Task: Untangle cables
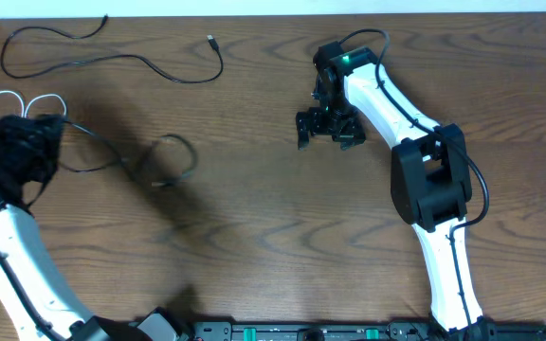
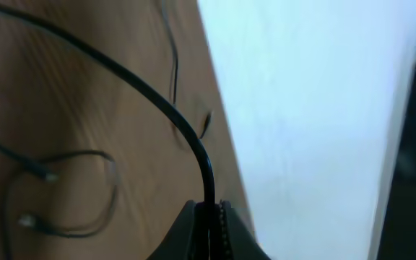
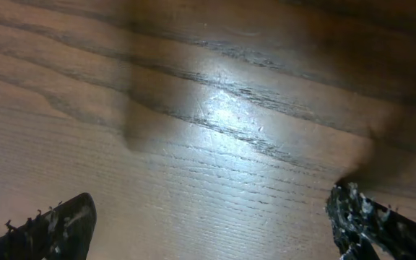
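**Left jaws clamp a black cord; right jaws spread wide over wood**

The left jaws are closed tight on a thin black cord (image 2: 157, 101), which rises from the pinch and arcs away over the brown wooden tabletop (image 1: 282, 218). Seen from overhead, this cord runs rightward from the left arm into a loose loop lying flat. Just beside that arm, the small loops of a thin white cord (image 1: 12, 98) rest near the tabletop's left edge. A second thin black cord (image 1: 112, 49) snakes along the far side, apart from the others. The right jaws stand wide open, fingertips (image 3: 63, 224) spread over wood grain, well apart from every cord.
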You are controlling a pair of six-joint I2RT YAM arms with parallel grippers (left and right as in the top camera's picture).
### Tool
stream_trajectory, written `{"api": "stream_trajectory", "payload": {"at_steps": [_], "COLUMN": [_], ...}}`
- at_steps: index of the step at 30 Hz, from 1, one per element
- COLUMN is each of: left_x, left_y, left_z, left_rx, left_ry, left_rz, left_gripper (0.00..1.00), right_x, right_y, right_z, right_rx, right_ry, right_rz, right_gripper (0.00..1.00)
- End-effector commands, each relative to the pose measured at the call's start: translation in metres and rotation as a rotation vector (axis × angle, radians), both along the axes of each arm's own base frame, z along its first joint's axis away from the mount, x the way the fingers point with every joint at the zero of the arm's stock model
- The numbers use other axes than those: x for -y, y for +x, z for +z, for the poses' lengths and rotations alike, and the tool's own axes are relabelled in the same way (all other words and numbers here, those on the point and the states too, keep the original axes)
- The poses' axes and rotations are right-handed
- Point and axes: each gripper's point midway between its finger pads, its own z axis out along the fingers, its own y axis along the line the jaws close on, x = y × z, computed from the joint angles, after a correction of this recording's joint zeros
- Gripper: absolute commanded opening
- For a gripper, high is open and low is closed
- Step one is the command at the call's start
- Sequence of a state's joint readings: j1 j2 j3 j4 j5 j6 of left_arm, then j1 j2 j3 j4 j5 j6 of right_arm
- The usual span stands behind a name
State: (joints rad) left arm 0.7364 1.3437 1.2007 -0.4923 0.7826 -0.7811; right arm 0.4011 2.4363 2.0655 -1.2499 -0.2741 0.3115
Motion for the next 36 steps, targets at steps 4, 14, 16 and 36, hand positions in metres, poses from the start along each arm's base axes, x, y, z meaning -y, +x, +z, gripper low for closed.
{"api": "stream_trajectory", "payload": {"at_steps": [4, 14, 16, 36], "left_x": [-0.057, -0.099, -0.103, -0.065], "left_y": [-0.024, -0.094, -0.097, -0.045], "left_z": [0.026, -0.026, -0.031, -0.110], "left_rx": [-0.010, -0.408, -0.438, -0.595], "left_ry": [0.126, 0.264, 0.268, 0.195], "left_rz": [0.266, 0.588, 0.602, 0.310], "left_gripper": [0.07, 0.07, 0.07, 0.07], "right_x": [-0.005, -0.005, -0.006, -0.006], "right_y": [-0.004, -0.004, -0.004, -0.004], "right_z": [-0.004, -0.004, -0.004, -0.004], "right_rx": [-0.010, -0.010, -0.010, -0.010], "right_ry": [0.000, 0.000, 0.000, 0.001], "right_rz": [0.006, 0.006, 0.007, 0.007], "right_gripper": [0.99, 0.99, 0.99, 0.99]}}
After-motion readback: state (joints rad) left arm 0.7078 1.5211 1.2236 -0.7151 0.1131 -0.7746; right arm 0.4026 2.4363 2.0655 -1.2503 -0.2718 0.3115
